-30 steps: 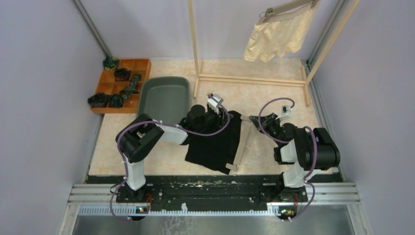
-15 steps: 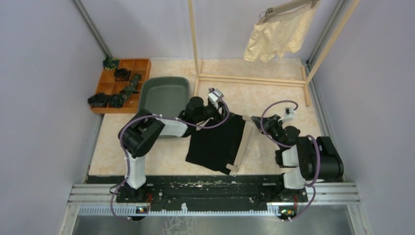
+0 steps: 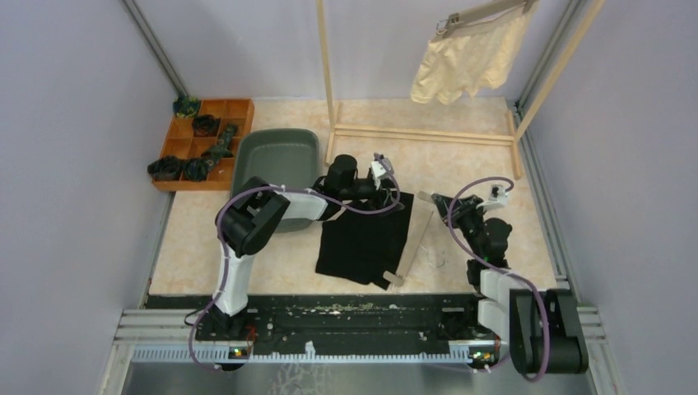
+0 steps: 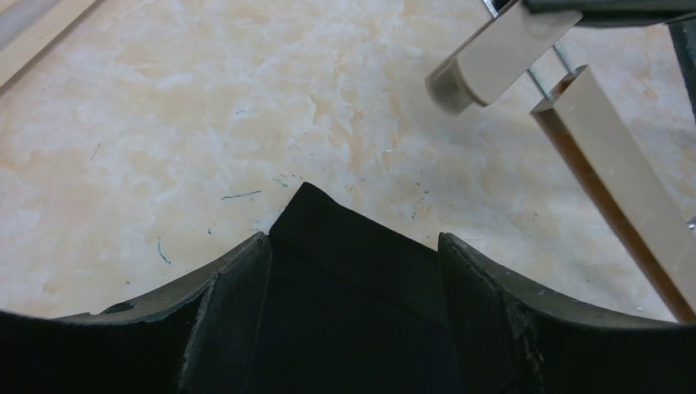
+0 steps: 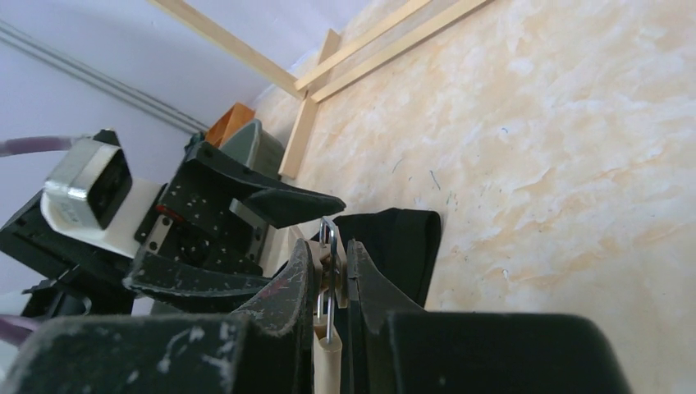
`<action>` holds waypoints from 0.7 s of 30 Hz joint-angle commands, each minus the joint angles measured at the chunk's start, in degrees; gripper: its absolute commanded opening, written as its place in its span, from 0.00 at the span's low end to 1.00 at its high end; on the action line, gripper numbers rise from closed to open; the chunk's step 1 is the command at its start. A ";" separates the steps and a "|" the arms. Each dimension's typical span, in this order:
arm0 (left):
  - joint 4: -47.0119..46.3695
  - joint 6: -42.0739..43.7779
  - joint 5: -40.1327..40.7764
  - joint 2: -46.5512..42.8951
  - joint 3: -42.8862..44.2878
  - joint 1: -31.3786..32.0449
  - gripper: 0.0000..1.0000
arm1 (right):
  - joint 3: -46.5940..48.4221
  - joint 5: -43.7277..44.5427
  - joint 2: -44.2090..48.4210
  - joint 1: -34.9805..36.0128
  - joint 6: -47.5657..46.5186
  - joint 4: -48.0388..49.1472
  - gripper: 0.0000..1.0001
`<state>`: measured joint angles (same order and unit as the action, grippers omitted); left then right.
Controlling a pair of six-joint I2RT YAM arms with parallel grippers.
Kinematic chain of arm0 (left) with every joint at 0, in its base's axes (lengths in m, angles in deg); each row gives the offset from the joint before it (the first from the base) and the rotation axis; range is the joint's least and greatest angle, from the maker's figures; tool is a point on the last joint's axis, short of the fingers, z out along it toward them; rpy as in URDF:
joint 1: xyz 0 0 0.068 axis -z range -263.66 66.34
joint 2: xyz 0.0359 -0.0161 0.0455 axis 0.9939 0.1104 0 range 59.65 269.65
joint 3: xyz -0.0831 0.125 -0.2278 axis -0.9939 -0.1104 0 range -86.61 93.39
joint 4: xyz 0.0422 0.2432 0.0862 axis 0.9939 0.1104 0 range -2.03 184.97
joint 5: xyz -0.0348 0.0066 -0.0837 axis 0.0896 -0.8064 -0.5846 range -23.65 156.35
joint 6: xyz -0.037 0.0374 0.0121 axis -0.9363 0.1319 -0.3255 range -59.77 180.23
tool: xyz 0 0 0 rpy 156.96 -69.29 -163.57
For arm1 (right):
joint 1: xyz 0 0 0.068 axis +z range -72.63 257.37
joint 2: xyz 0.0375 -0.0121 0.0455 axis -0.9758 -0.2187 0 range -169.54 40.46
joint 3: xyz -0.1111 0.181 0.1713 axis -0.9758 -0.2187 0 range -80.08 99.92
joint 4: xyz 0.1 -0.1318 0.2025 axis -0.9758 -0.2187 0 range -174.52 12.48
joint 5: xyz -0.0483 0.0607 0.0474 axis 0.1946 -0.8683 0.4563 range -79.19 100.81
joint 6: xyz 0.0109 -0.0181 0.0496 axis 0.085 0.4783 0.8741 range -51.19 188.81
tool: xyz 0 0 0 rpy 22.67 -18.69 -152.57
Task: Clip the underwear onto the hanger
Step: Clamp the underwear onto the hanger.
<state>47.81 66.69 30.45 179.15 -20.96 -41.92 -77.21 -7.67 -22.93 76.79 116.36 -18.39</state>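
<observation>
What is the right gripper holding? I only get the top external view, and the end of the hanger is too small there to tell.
Observer: The right wrist view shows the right gripper shut on the clip at the end of the hanger.
Operator: Is that clip open?
Observer: In the left wrist view its cream upper piece stands lifted off the bar, with a gap between them.
Operator: How close is the black underwear to it?
Observer: One corner of it pokes out between the spread fingers of the left gripper, short of the clip.
</observation>
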 commanded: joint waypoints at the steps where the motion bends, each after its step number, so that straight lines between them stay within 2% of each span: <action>1: 4.35 3.17 -2.30 2.61 4.02 -0.16 0.80 | 1.22 2.24 6.96 -0.66 -3.42 -8.49 0.00; 7: 12.16 4.55 -0.59 5.95 11.43 -0.16 0.79 | 2.11 1.72 11.17 -0.65 -4.78 -13.22 0.00; 16: 28.57 7.63 1.17 11.75 25.13 -0.09 0.73 | 2.14 0.44 10.24 -0.70 -4.31 -11.56 0.00; 21: 32.20 9.60 2.87 11.81 26.02 0.01 0.73 | 2.17 0.45 10.81 -0.69 -4.18 -11.93 0.00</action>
<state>73.75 73.44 32.04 190.08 3.47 -41.92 -77.19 -6.45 -12.86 76.79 113.54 -32.14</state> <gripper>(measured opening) 0.728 0.097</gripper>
